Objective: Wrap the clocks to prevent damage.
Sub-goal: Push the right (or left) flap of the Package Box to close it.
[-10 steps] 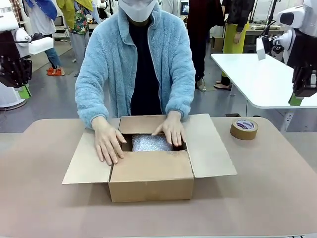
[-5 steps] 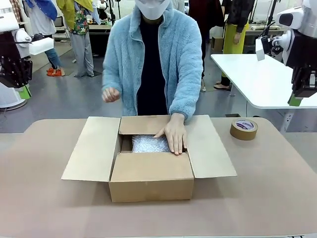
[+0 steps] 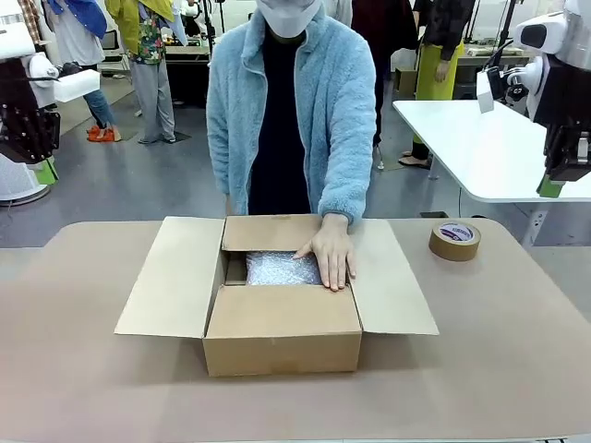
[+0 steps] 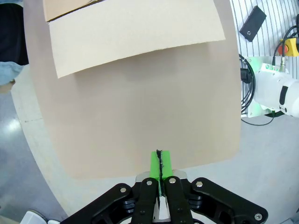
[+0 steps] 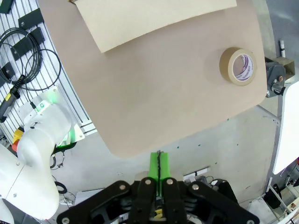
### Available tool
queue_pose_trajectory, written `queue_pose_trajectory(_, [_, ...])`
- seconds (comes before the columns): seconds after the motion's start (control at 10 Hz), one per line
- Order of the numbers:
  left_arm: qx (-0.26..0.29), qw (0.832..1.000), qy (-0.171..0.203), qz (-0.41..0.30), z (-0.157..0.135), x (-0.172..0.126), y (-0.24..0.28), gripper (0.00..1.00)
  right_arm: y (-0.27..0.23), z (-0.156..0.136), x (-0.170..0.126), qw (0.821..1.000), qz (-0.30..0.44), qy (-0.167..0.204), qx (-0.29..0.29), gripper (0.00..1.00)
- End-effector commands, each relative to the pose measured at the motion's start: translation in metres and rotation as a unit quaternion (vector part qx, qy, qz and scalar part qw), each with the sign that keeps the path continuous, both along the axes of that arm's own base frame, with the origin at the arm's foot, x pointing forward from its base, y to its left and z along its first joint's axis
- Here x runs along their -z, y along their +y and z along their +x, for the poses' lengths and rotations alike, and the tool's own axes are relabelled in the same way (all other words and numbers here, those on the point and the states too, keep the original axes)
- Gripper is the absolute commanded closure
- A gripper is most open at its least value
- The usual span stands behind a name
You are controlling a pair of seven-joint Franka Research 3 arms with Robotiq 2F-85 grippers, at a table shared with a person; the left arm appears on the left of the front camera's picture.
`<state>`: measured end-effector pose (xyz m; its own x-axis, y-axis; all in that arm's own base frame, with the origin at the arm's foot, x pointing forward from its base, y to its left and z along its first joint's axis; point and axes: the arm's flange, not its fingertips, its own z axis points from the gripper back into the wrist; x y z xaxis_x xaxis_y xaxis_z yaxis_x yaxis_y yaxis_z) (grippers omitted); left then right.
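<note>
An open cardboard box (image 3: 282,328) stands mid-table with its flaps spread. Inside it lies a bundle of bubble wrap (image 3: 277,269); no clock face shows through it. The person's hand (image 3: 331,249) rests on the wrap and the box's right rim. My left gripper (image 3: 42,171) hangs high at the far left, off the table, its green pads pressed together (image 4: 160,164). My right gripper (image 3: 551,186) hangs high at the far right, also shut, pads together (image 5: 159,164). Neither holds anything.
A roll of brown packing tape (image 3: 455,240) lies at the table's back right, also seen from the right wrist as the tape roll (image 5: 238,66). The brown table (image 3: 480,369) has bare room on both sides of the box. A white table (image 3: 480,148) stands behind.
The person has lifted one hand off the left flap and dropped it out of sight, and stands straighter. The other hand stays on the wrap. Both arms are still.
</note>
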<state>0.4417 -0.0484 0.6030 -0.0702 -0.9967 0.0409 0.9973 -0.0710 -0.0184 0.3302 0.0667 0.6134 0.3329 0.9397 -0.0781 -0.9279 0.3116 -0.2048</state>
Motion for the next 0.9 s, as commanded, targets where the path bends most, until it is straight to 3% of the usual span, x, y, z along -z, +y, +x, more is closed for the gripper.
queue_pose_trajectory(0.0, [0.001,1.0,-0.002,0.002,-0.001,-0.002,0.001,1.0,-0.001,-0.002,0.003,1.0,0.007,0.004,-0.004,0.99])
queue_pose_trajectory(0.3, [0.0,1.0,0.0,0.0,0.0,0.0,0.0,1.0,-0.001,-0.002,0.003,1.0,0.007,0.004,-0.004,0.99])
queue_pose_trajectory(0.4, [-0.021,0.989,0.045,-0.14,0.003,0.011,0.025,1.0,-0.001,-0.002,0.003,1.0,0.007,0.004,-0.004,0.99])
queue_pose_trajectory(0.5, [-0.037,0.965,0.067,-0.251,0.012,0.027,0.049,1.0,-0.001,-0.002,0.003,1.0,0.007,0.004,-0.004,0.99])
queue_pose_trajectory(0.6, [-0.056,0.946,0.067,-0.312,0.02,0.039,0.062,1.0,-0.001,-0.002,0.003,1.0,0.007,0.004,-0.004,0.99])
queue_pose_trajectory(0.8, [-0.094,0.92,0.068,-0.374,0.011,0.1,0.08,1.0,-0.001,-0.002,0.003,1.0,0.007,0.004,-0.004,0.99])
